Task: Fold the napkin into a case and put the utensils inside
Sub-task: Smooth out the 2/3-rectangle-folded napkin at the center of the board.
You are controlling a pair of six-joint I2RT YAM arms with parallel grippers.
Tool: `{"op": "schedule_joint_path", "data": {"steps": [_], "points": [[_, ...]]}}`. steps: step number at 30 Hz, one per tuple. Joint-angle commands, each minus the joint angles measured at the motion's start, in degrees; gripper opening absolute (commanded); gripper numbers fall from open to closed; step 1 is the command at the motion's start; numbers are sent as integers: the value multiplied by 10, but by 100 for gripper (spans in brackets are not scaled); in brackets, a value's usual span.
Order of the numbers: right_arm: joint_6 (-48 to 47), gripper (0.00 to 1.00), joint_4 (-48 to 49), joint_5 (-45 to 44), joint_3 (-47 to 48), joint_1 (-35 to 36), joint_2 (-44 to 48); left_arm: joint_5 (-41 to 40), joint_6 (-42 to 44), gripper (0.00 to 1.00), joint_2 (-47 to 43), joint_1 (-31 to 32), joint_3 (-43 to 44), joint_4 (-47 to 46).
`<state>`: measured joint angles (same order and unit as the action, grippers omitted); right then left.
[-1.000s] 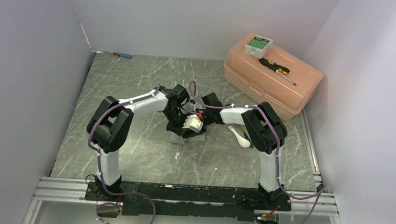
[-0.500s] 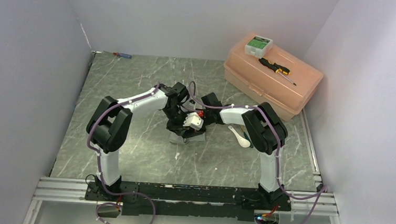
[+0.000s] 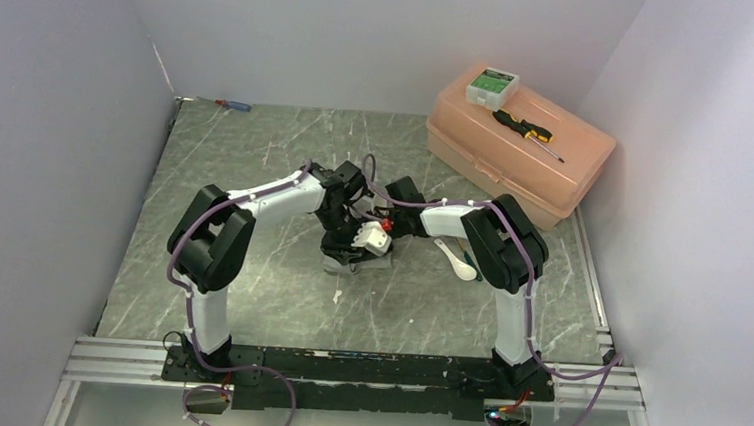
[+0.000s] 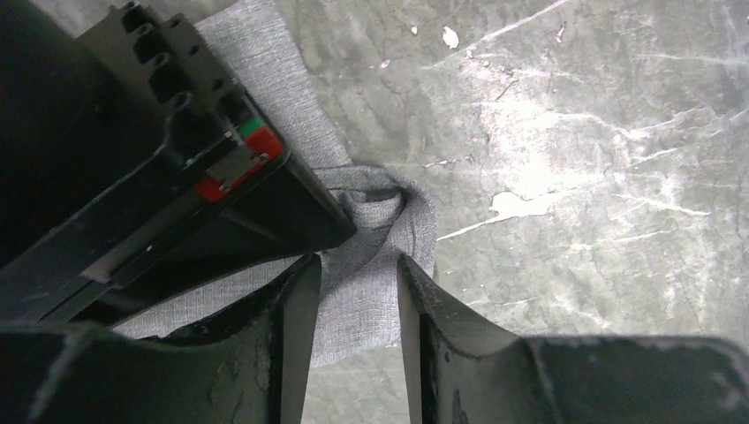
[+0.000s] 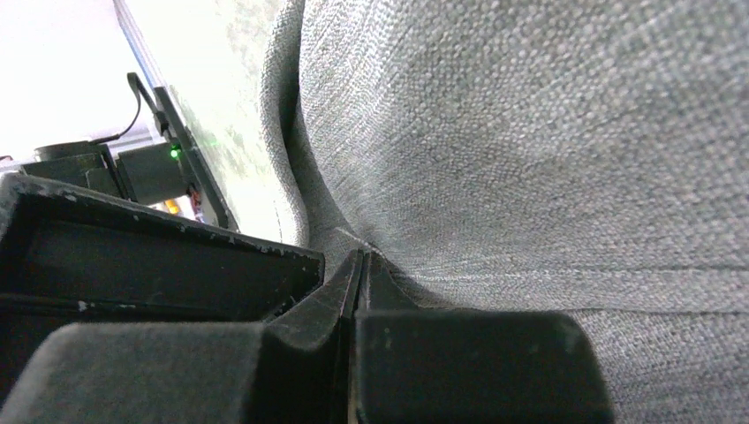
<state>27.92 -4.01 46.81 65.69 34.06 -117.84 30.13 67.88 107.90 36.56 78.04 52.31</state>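
At the far left corner of the table (image 3: 256, 164), a red-and-blue screwdriver (image 3: 232, 105) is lying against the back wall. Near the middle, your two arms are meeting over the napkin (image 4: 389, 230), which is sitting as a small grey bundle on the table between them. Your left claw (image 4: 355, 261) is released: its two fingers are standing apart with a strip of the grey cloth lying in the gap, and the cloth is puckering into a rounded fold just beyond the tips. Your right claw (image 5: 358, 261) is clenched, pinching a crease of the napkin between its closed tips, and the weave is bulging up beside it. Just right of that claw, the white spoon (image 3: 462, 264) is resting on the table, outside the cloth, beside the right arm. At the far right, the peach plastic case (image 3: 516, 173) is sitting with its lid down, so you cannot tell what it is holding. A green-and-white box (image 3: 492, 84) and a black-and-yellow screwdriver (image 3: 527, 129) are lying on its lid.
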Motion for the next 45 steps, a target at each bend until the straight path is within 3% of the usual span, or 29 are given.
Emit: {"op": "schedule_joint_path", "data": {"steps": [1, 6, 9, 10, 12, 21, 27, 33, 40, 43, 45], "points": [[5, 0, 11, -6, -14, -7, 8, -1, 42, 41, 15, 12, 7, 14], [10, 0, 20, 2, -21, -8, 5, -25, 72, 28, 21, 18, -5, 18], [4, 0, 14, -3, -21, -8, 3, -35, 76, 14, 19, 19, -9, 6], [2, 0, 10, -6, -20, -8, 0, -34, 74, 4, 16, 19, -6, 2], [-4, 0, 2, -17, -18, -8, -2, -27, 65, 3, 12, 19, 4, -3], [-33, 0, -34, -61, -14, -2, -10, 15, 30, 3, 1, 21, 74, 44], [-38, 0, -45, -58, -3, -3, 9, 13, 35, 3, -3, 26, 59, 48], [0, 0, -7, -1, -4, -4, 24, -9, 37, 3, -4, 29, 7, -2], [6, 0, -5, 16, -13, -18, 53, -53, -18, 3, 7, 30, -32, -114], [-6, 0, -22, 15, -5, -44, 78, -61, -30, 10, 4, 30, -52, -131], [-16, 2, -32, 9, 6, -65, 89, -66, -43, 25, 0, 30, -60, -137]]}}
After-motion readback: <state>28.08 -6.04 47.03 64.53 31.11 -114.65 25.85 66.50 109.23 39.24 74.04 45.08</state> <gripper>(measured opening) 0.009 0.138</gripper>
